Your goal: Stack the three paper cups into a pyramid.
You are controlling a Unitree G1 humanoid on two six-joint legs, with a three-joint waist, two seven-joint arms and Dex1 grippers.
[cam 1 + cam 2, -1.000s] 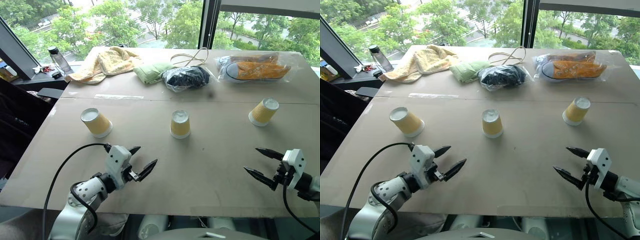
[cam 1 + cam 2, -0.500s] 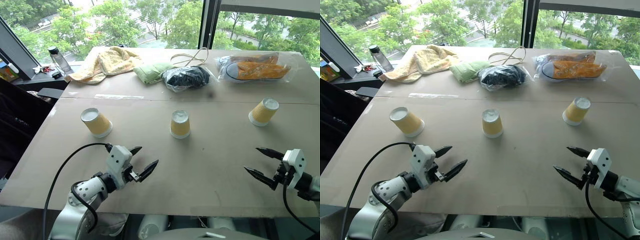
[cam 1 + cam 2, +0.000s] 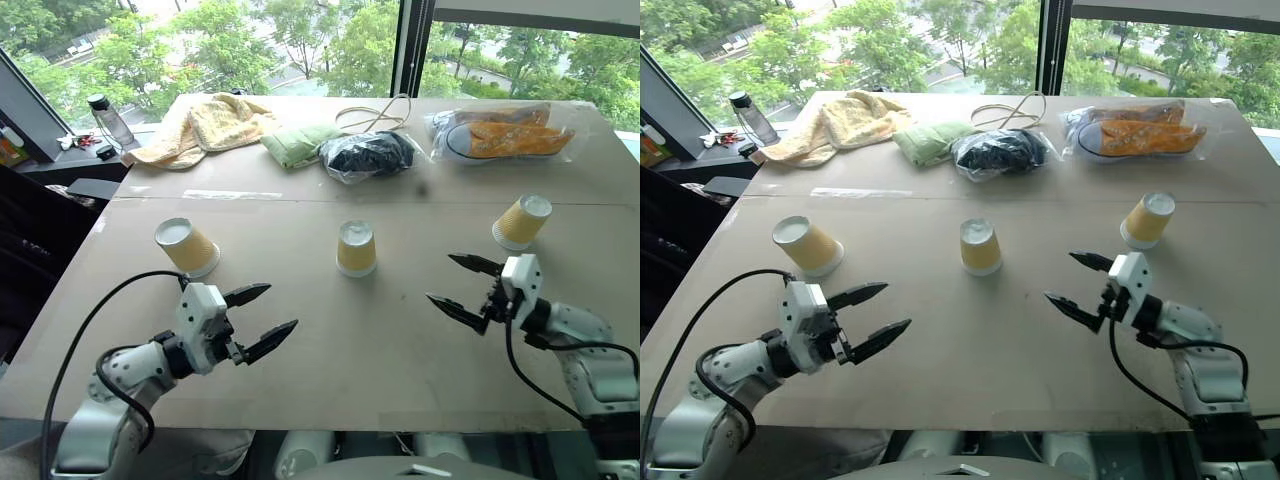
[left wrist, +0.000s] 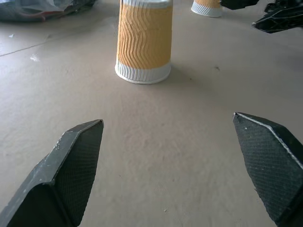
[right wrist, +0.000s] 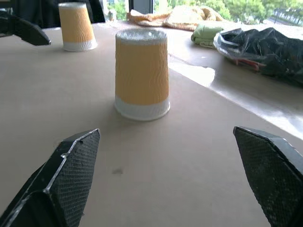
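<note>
Left pincer [image 3: 259, 312] spread wide and empty, low, right pincer [image 3: 462, 283] likewise gaping, tips angled inward

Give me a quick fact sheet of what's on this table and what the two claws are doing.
Cups: three paper cups, upside down, apart in a row: left cup, middle cup, right cup
Pyramid: not started
Left claw: open, empty, short of the cups
Right claw: open, empty, facing the middle cup
Far edge: yellow towel, green cloth, black bag, bagged shoes
Surface: brown table
</note>
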